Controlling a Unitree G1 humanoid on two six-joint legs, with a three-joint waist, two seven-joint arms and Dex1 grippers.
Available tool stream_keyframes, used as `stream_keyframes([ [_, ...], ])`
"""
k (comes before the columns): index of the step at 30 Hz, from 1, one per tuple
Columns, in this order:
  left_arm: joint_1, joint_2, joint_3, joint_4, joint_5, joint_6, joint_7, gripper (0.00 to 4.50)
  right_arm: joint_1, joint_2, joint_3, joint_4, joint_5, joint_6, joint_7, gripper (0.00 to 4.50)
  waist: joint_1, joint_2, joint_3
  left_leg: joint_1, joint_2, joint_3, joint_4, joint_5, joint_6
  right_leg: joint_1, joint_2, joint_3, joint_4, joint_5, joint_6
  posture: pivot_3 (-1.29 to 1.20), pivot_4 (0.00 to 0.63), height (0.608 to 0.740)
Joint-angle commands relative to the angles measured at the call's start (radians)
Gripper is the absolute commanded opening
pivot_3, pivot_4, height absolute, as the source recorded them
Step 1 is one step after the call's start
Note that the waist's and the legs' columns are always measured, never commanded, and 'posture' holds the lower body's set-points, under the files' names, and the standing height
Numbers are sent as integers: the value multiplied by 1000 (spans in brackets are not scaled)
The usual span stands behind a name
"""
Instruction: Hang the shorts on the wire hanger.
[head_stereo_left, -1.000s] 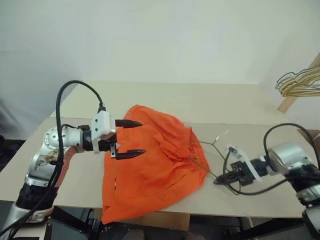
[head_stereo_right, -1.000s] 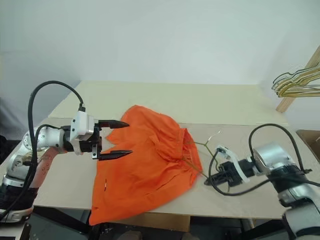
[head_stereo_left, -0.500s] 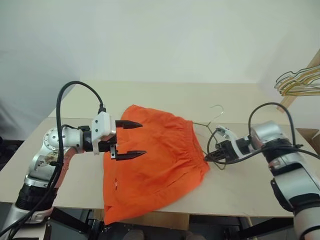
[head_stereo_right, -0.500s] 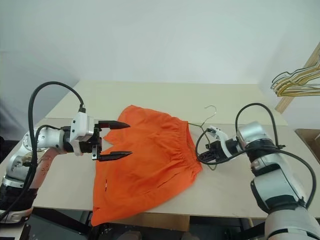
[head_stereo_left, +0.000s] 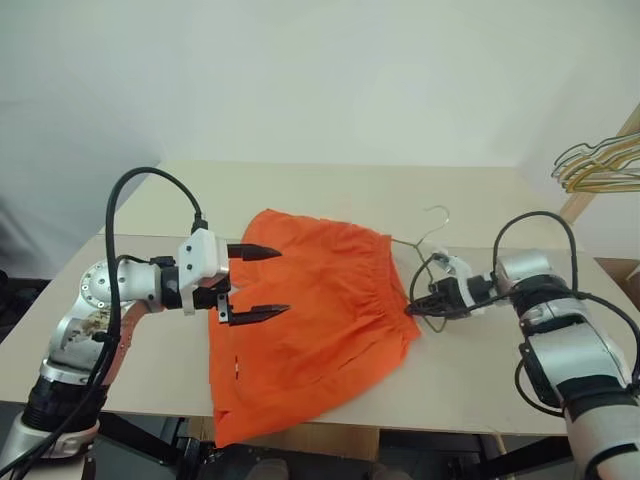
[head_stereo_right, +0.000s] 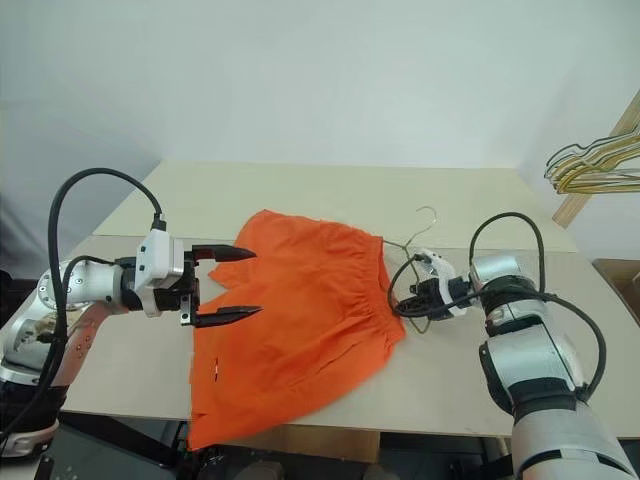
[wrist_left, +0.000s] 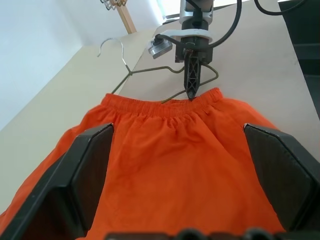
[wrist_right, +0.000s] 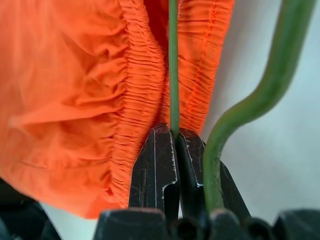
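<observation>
Plain white wall backs a pale beige worktop (head_stereo_left: 480, 390) with a matt, smooth face; a bunch of gold and silver hangers (head_stereo_left: 598, 165) shows at the far right, clear of the work. Largest item on the worktop is the shorts (head_stereo_left: 310, 320), bright orange woven cloth lying flat at centre, soft and creased, hem draping over the near edge and the gathered elastic waistband turned to the right. Left gripper (head_stereo_left: 255, 283) hovers over the left part of the shorts with jaws released and spread wide, holding nothing. Right gripper (head_stereo_right: 405, 302) sits just right of the waistband with jaws clenched on the wire hanger (head_stereo_left: 425, 238), a thin, stiff olive-grey wire whose curved hook points to the far side; the right wrist view shows a straight run of the wire pinched between the black fingers (wrist_right: 155, 165) and passing into the waistband opening. Judgement: the step in hand is feeding the hanger into the shorts. To do it well, the wire should be kept low and level with the worktop so the near shoulder slides inside the waistband rather than snagging the gathers; the free left jaws would best pin or lift the upper cloth layer to hold the opening apart. Risk: thin wire may twist in the pinch.
</observation>
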Motion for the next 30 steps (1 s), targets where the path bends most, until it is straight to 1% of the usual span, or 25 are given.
stream_keyframes([
  [1,-52,-3,12,16,1,-9,6,4488,21,-24,-76,-164,37,-45,9,0,-1,0,0,0,0,0,0,0,0,0,0,0,0,0,0,145,0,740],
  [4,-104,-15,-3,62,13,-21,-1,4488,148,-45,-94,-504,57,-40,-24,0,-1,0,0,0,0,0,0,0,0,0,0,0,0,0,0,122,0,740],
  [6,-150,-28,-12,104,30,-36,3,4488,227,-64,-87,-718,31,-61,-81,0,-1,0,0,-1,0,-1,0,0,0,0,0,-1,1,0,0,105,0,740],
  [7,-180,-38,-15,132,41,-46,10,4488,263,-84,-62,-823,-6,-82,-108,0,-2,0,0,-1,0,-1,0,0,0,0,0,-1,1,0,0,93,0,740],
  [9,-253,-59,-19,192,59,-55,21,4488,324,-135,-14,-995,-71,-125,-147,0,1,0,0,-2,0,-1,1,0,0,0,0,-1,0,0,0,77,0,740],
  [11,-323,-73,-26,257,78,-81,11,4488,349,-167,-7,-1106,-66,-106,-153,0,-4,0,0,-2,-1,-1,1,0,0,-1,0,-1,-2,0,0,63,0,740],
  [15,-464,-92,-63,424,130,-187,-74,4488,348,-207,-8,-1248,-29,-48,-142,0,-18,0,0,-1,0,0,1,0,0,1,1,-1,-6,0,0,29,0,740],
  [17,-532,-105,-99,518,163,-247,-140,4488,336,-211,-9,-1291,-10,-22,-140,0,-27,0,0,-1,0,0,1,0,0,1,1,-1,-7,0,0,16,0,740],
  [21,-659,-150,-183,733,256,-392,-249,4488,312,-237,31,-1366,-7,-19,-133,0,-40,0,0,-1,0,1,1,0,0,2,1,-1,-7,0,0,-4,0,740],
  [25,-745,-168,-257,893,329,-524,-381,4488,301,-260,60,-1408,0,-12,-124,0,-50,0,0,-2,0,2,1,0,0,1,1,-2,-8,0,0,-15,0,740],
  [27,-777,-178,-287,963,383,-573,-389,4488,298,-273,77,-1418,-5,-17,-124,0,-59,0,0,-3,0,4,1,0,0,1,1,-2,-8,0,0,-23,0,740],
  [30,-810,-174,-341,1033,454,-629,-446,4488,298,-282,89,-1429,-8,-17,-129,0,-67,-1,0,-3,0,3,2,0,0,1,1,-2,-8,0,0,-31,0,740],
])
